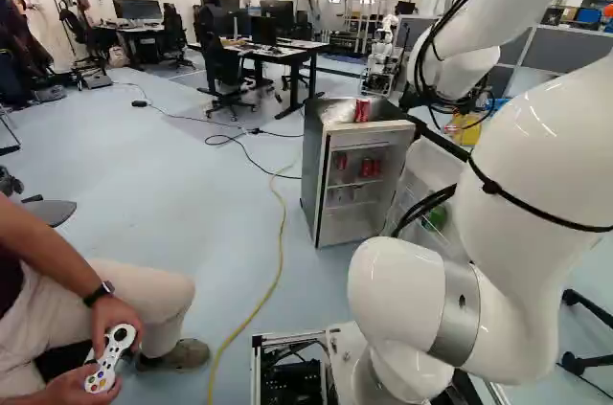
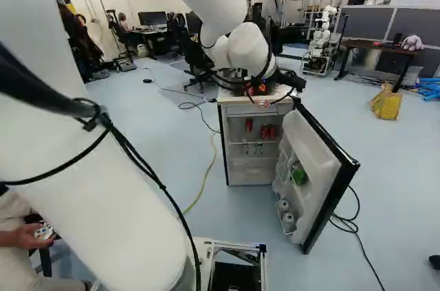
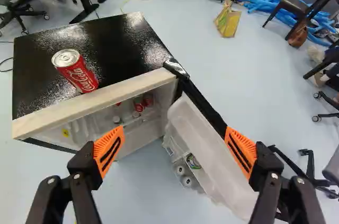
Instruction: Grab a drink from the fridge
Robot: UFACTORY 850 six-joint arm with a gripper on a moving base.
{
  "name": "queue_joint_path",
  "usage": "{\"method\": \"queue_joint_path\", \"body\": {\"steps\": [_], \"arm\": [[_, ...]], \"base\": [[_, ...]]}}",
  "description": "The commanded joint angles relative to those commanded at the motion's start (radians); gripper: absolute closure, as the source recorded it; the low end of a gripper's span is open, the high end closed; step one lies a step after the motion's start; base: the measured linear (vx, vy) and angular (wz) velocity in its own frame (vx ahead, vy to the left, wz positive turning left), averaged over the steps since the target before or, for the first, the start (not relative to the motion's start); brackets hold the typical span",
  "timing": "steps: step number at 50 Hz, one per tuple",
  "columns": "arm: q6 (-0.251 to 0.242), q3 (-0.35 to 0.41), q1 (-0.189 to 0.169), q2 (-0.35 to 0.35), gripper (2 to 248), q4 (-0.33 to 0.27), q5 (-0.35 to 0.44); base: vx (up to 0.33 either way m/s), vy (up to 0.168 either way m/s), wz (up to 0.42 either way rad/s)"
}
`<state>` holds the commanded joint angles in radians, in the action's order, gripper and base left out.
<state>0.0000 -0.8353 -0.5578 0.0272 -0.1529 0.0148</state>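
Near the open fridge (image 3: 95,102), the hand (image 2: 265,102) hangs spread — 2 orange pads (image 3: 109,151) wide apart. Ahead of it, 1 red can (image 3: 77,71) stands on the fridge's top; more red cans (image 1: 366,168) sit inside — and 2 pale containers (image 2: 287,219) rest in the door (image 2: 322,167).

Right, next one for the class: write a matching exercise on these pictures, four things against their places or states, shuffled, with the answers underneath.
Things
1. Mini fridge door
2. Unshelved red drink can
3. End effector
4. Yellow bag

Places or states
A. Upright on the black fridge top
B. On the pale blue floor
C. Open, gripping nothing
D. Swung wide on its hinges

Pairs: 1-D, 2-A, 3-C, 4-B
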Motion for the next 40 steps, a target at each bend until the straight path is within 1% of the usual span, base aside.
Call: {"method": "queue_joint_path", "body": {"steps": [24,40], "arm": [[0.0,-0.076,-0.065,-0.019,3,0.024,-0.16],[0.0,-0.129,-0.108,-0.063,3,0.046,-0.27]], "base": [[0.0,0.0,0.0],[0.0,0.0,0.0]]}}
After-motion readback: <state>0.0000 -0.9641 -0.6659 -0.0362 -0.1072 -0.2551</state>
